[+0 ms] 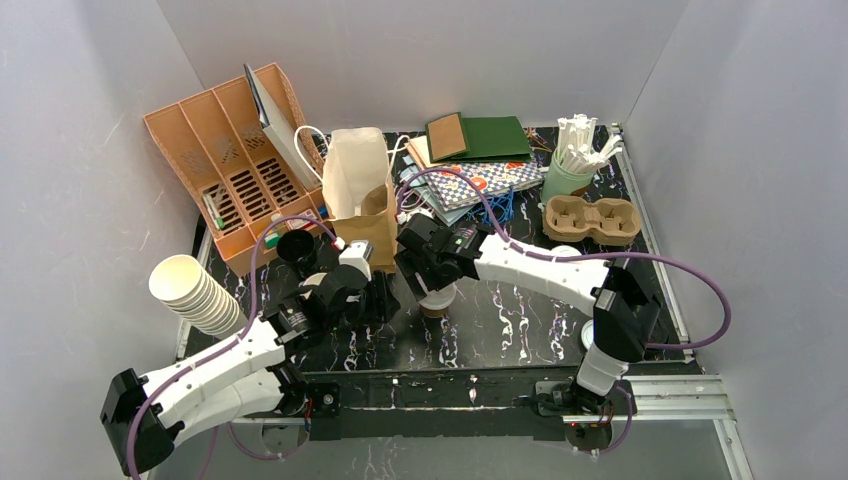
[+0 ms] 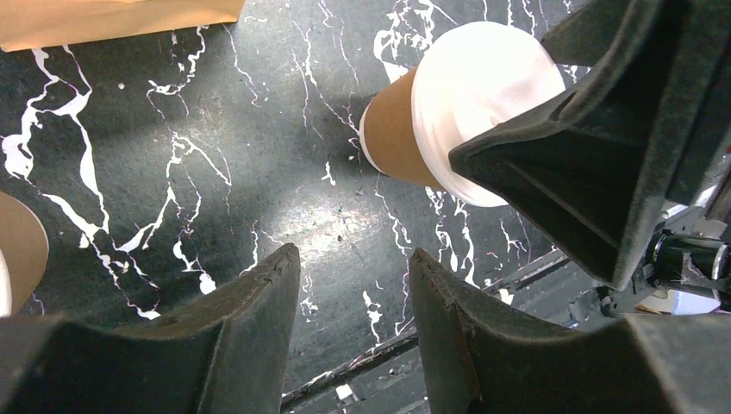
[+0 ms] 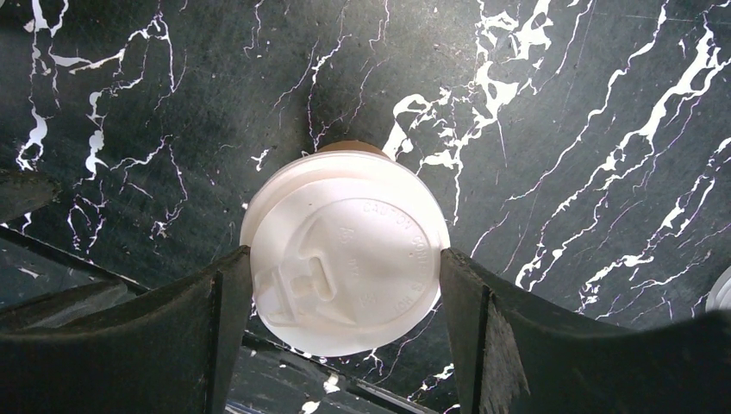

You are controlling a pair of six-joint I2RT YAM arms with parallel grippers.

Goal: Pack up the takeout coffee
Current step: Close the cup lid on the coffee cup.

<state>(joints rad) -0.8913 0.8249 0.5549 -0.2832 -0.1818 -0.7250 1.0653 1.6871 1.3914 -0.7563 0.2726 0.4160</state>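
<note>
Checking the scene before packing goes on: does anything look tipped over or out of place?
No. The nested stack of cream cups at the left edge of the table stands upright, its mouth facing up. The lidded coffee cup between the right jaws looks upright, with no spill visible.

the black, white-veined table (image 1: 520, 320) i work on carries an orange divider rack (image 1: 225, 170) far left, a brown paper bag (image 1: 365, 215) beside it, a black cup (image 1: 297, 247), a stack of cream cups (image 1: 195, 295) standing upright at the left edge, a lidded coffee cup (image 1: 438, 298) mid-table, and a cardboard cup carrier (image 1: 590, 220) and a green cup of white sticks (image 1: 567, 178) far right.
</note>
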